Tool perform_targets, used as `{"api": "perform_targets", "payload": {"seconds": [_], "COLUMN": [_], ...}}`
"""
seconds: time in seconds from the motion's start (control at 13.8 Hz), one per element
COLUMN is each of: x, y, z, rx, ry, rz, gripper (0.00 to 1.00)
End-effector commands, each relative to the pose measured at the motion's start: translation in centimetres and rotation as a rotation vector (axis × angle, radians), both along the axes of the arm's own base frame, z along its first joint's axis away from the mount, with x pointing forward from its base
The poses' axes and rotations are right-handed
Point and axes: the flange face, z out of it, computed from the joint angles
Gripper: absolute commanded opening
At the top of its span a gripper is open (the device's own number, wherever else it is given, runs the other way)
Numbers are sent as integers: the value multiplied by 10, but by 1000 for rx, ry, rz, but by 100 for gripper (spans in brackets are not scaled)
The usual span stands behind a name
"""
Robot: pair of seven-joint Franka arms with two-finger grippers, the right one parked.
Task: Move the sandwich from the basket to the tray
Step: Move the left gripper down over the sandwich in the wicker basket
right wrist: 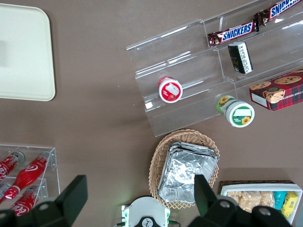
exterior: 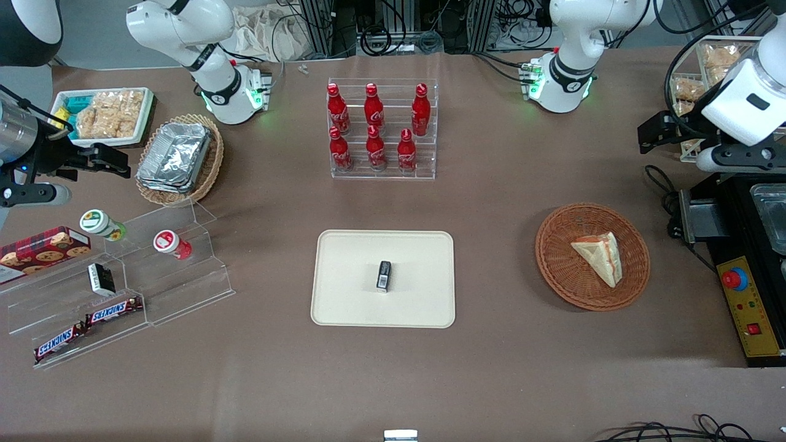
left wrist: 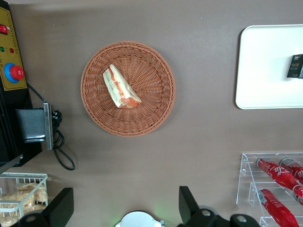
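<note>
The sandwich [exterior: 599, 258] [left wrist: 120, 87], a pale bread wedge with red and green filling, lies in the round reddish-brown wicker basket [exterior: 552, 270] [left wrist: 94, 113]. The cream tray [exterior: 344, 301] [left wrist: 265, 71] sits beside the basket, toward the parked arm's end, with a small black packet [exterior: 384, 275] [left wrist: 294, 66] on it. My left gripper [exterior: 646, 136] [left wrist: 124, 205] hangs high above the table, farther from the front camera than the basket. It is open, its fingers [left wrist: 187, 203] wide apart with nothing between them.
A clear rack of red cola bottles [exterior: 381, 129] [left wrist: 277, 182] stands farther back than the tray. A black box with a yellow panel and red button [exterior: 746, 307] [left wrist: 12, 71], cables [left wrist: 59, 146] and a wire snack basket [exterior: 712, 67] [left wrist: 21, 194] crowd the working arm's end.
</note>
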Motion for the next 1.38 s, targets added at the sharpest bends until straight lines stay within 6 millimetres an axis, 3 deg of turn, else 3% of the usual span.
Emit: {"api": "perform_targets", "payload": {"seconds": [0.0, 0.14, 0.29, 0.65, 0.94, 1.09, 1.3], "x": [-11, -2, 15, 21, 21, 20, 28], "y": [0, 1, 6, 29, 69, 89, 87], "z": [6, -8, -43, -186, -289, -325, -364], "rx": [4, 22, 90, 93, 68, 57, 58], "ry": [5, 24, 69, -23, -131, -171, -176], "rz": [31, 37, 46, 187, 264, 330, 446], "gripper": [100, 100, 100, 99, 99, 99, 99]}}
